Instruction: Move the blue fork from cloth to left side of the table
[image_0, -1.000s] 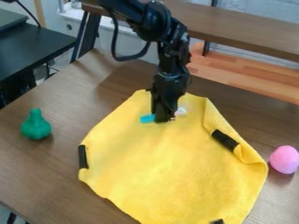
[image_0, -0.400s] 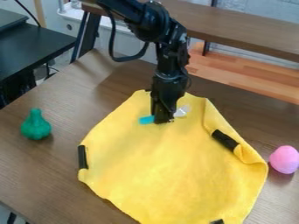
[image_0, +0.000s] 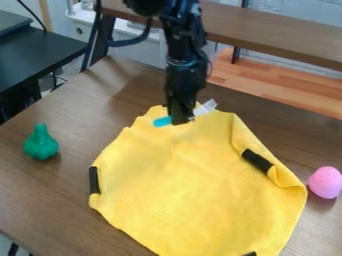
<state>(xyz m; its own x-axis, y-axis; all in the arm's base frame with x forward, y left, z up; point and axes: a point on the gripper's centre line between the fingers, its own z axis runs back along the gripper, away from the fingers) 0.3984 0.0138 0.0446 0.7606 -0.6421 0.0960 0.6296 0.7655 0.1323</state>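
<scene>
end effector clamped on blue fork at far edge of yellow cloth; green toy, pink toy on counter.

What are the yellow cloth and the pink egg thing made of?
The yellow cloth looks like soft, fuzzy fabric, maybe felt or fleece, because it folds over at its edge. The pink egg-shaped thing looks smooth and matte, maybe plastic or foam.

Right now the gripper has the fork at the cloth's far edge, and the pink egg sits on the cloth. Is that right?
No, the camera view shows the pink egg on the table, beside the cloth. The rest stands: the gripper has the fork at the cloth's far edge.
</scene>
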